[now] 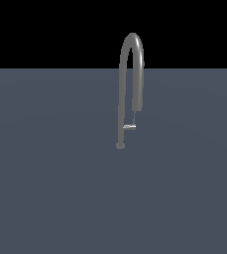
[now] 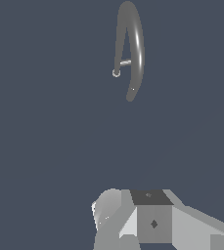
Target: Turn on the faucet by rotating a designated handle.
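The faucet (image 1: 131,74) looks rigid and fixed, so the small slick handle (image 1: 129,127) right of centre – pushed near its free tip – should pivot; the gripper's (image 2: 147,219) jaw state I cannot tell.

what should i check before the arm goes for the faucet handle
1. Faucet standing upright on its foot: ok.
2. Handle in sight, a short lever low between the pipe and the spout end: ok.
3. Nothing between arm and faucet in the wrist view, only bare floor: ok.
4. Gripper touching the handle: not ok; the faucet sits well away from the arm in the wrist view.
5. Gripper open wide enough: cannot tell; no fingers show in either view.
6. Handle's present turn angle: cannot tell, too small.
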Robot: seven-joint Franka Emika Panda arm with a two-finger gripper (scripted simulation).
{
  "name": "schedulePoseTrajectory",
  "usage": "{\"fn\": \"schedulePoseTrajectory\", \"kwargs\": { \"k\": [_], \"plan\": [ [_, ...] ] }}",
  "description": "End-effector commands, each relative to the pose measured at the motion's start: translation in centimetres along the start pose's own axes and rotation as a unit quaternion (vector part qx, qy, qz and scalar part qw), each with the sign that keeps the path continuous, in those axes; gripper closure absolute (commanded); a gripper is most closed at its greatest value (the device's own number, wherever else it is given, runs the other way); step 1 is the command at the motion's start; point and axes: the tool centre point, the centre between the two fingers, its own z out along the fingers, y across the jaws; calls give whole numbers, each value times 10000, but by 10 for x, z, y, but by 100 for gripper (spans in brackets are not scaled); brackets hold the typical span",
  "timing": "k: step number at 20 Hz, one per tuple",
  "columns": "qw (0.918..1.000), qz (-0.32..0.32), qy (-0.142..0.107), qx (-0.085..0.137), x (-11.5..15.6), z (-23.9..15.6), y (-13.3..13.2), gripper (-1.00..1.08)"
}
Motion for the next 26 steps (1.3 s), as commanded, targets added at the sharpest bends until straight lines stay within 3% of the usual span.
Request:
{"fn": "schedulePoseTrajectory", "kwargs": {
  "k": [1, 8, 14, 20, 26],
  "plan": [
    [10000, 0, 0, 0, 0, 0, 0, 108],
    [9998, -46, 196, -3, 5, -12, -2, 108],
    [9987, 54, 469, 216, 4, -35, -1, 108],
    [9938, 235, 871, 653, 1, -72, 5, 108],
    [9810, 494, 1288, 1362, -4, -116, 21, 108]
  ]
}}
